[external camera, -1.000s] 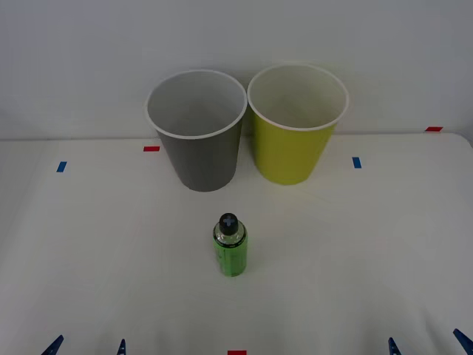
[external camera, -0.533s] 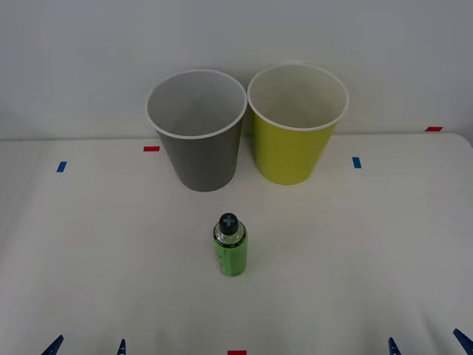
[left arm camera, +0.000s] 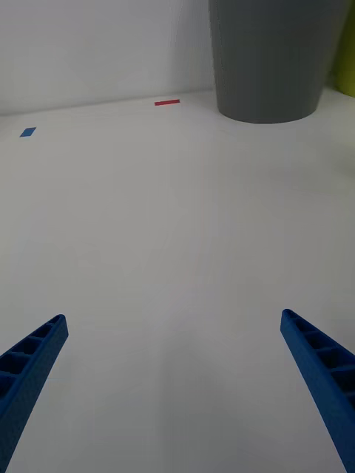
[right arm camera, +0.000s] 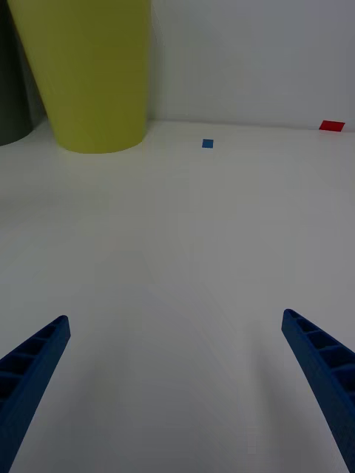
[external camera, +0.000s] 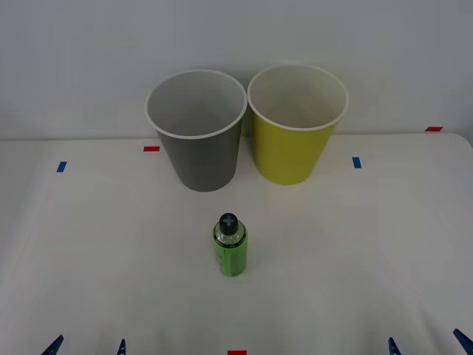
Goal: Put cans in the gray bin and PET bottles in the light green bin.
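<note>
A small PET bottle point(external camera: 230, 251) with a green body and black cap stands upright at the middle of the white table point(external camera: 89, 251). Behind it stand the gray bin point(external camera: 198, 132) on the left and the light green bin point(external camera: 295, 124) on the right, side by side and almost touching. No can shows on the table. My left gripper point(external camera: 87, 347) waits at the near left edge, open, with the gray bin point(left arm camera: 270, 59) ahead of it. At the near right edge my right gripper point(external camera: 427, 344) is open too, facing the light green bin point(right arm camera: 89, 70). Both hold nothing.
Small blue tape marks point(external camera: 61, 166) point(external camera: 357, 162) and red tape marks point(external camera: 151, 149) point(external camera: 434, 129) point(external camera: 236, 353) lie flat on the table. A pale wall rises right behind the bins. Wide bare tabletop surrounds the bottle on both sides.
</note>
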### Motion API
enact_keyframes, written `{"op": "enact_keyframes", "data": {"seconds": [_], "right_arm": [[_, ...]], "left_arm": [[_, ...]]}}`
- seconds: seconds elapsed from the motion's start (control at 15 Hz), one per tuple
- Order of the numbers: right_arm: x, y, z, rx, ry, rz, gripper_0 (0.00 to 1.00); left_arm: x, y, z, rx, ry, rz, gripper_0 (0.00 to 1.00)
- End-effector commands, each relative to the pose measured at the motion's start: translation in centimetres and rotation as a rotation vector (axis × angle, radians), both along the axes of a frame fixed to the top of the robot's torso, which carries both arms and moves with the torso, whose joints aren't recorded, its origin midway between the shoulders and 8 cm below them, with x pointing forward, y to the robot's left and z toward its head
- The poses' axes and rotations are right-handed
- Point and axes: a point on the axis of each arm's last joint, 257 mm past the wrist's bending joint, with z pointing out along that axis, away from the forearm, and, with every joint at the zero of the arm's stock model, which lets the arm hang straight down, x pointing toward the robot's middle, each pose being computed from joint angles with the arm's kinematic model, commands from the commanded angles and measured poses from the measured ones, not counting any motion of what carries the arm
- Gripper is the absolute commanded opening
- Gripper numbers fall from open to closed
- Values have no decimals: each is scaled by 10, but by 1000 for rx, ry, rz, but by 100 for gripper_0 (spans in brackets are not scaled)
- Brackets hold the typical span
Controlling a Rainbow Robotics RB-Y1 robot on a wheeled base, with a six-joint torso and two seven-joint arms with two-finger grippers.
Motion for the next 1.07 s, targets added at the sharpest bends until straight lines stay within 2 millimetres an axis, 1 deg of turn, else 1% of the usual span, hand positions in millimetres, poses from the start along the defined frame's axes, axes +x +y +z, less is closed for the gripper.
{"op": "enact_keyframes", "data": {"seconds": [0.07,0.6,0.67,0.73,0.8,0.87,0.93,1.0,1.07], "right_arm": [[0,0,0,0,0,0,100],[0,0,0,0,0,0,100],[0,0,0,0,0,0,100],[0,0,0,0,0,0,100],[0,0,0,0,0,0,100],[0,0,0,0,0,0,100],[0,0,0,0,0,0,100],[0,0,0,0,0,0,100],[0,0,0,0,0,0,100]], "left_arm": [[0,0,0,0,0,0,100],[0,0,0,0,0,0,100],[0,-9,-12,-6,23,-22,100],[1,-14,-12,-12,15,-33,60],[2,-19,-8,-23,-8,-60,48],[4,-23,-1,-43,-29,-78,65],[7,-24,5,-45,-52,-94,95],[13,-25,13,-43,-75,-116,100],[19,-30,19,-43,-95,-143,100]]}}
